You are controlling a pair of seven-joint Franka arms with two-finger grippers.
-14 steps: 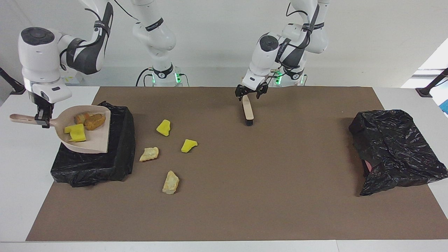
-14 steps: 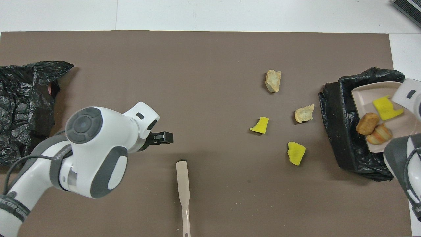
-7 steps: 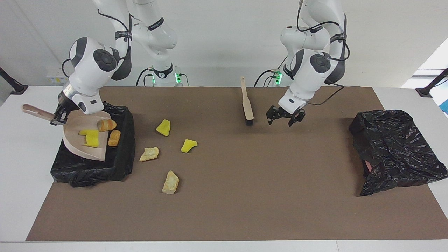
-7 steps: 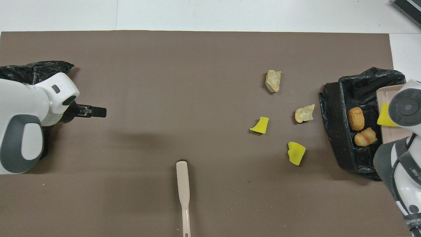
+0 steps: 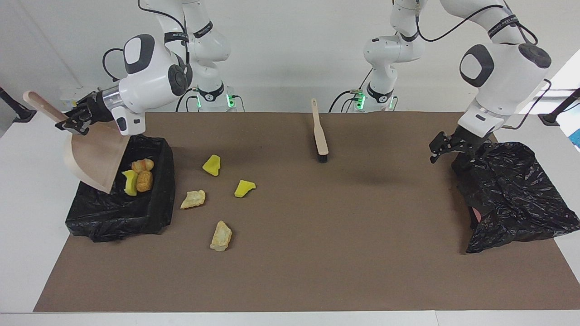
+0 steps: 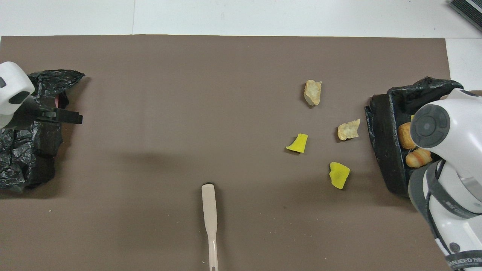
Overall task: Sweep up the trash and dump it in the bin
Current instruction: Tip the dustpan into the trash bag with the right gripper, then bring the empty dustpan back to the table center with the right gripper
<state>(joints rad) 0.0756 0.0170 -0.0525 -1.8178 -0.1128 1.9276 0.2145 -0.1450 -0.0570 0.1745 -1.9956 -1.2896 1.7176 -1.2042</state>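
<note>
trash [image 5: 138, 175] sits in two lots: three chunks lie in the black-lined bin [image 5: 158, 213] at my right arm's end of the table, and four more, two yellow and two tan [image 5: 220, 236], rest on the brown mat [image 5: 317, 253] just beside that bin, toward the middle. my right gripper [image 5: 72, 121] is clamped on the handle of the beige dustpan [image 5: 93, 156], which i hold tipped steeply with its lip down in the bin, so that the load slides off into the liner rather than back onto the mat. a second ago the pan was near level over the bin with the chunks on it; now it is bare and they are down in the bin.

my left gripper [image 5: 442, 147] has its fingers spread wide and holds nothing; it hangs over the edge of the crumpled black bag [image 5: 512, 190] at the end of the table away from the bin. a second ago it was over the brush [image 5: 320, 136], which lies let go on the mat, well apart from the bin, its handle pointing at my bases. i judge one load dumped and the four loose chunks left to sweep.
</note>
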